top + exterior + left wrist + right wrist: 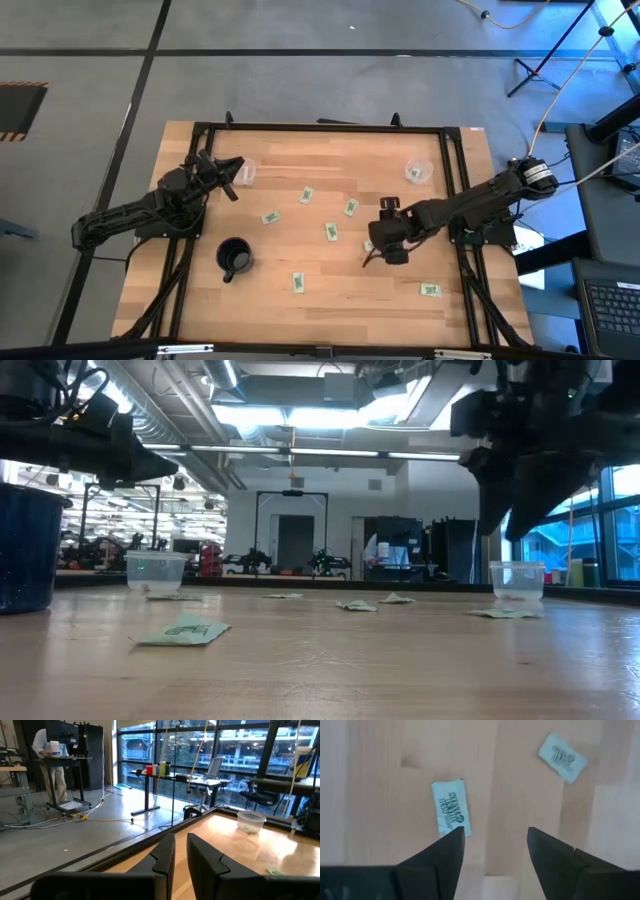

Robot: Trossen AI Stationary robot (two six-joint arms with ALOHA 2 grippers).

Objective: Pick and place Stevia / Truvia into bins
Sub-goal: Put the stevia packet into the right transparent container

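Your right gripper [495, 850] hangs over the middle-right of the table [320, 300] with fingers spread wide, holding nothing. Just beside one finger lies a Stevia sachet [449, 808], flat, its long axis along the fingers' direction; a second sachet [562, 757] lies tilted, further away. Other sachets are scattered to the right of the black mug [234, 258]. Your left gripper [180, 857], fingers almost together and empty, waits near the left clear cup [246, 172]; the other cup [418, 172] stands at the far right
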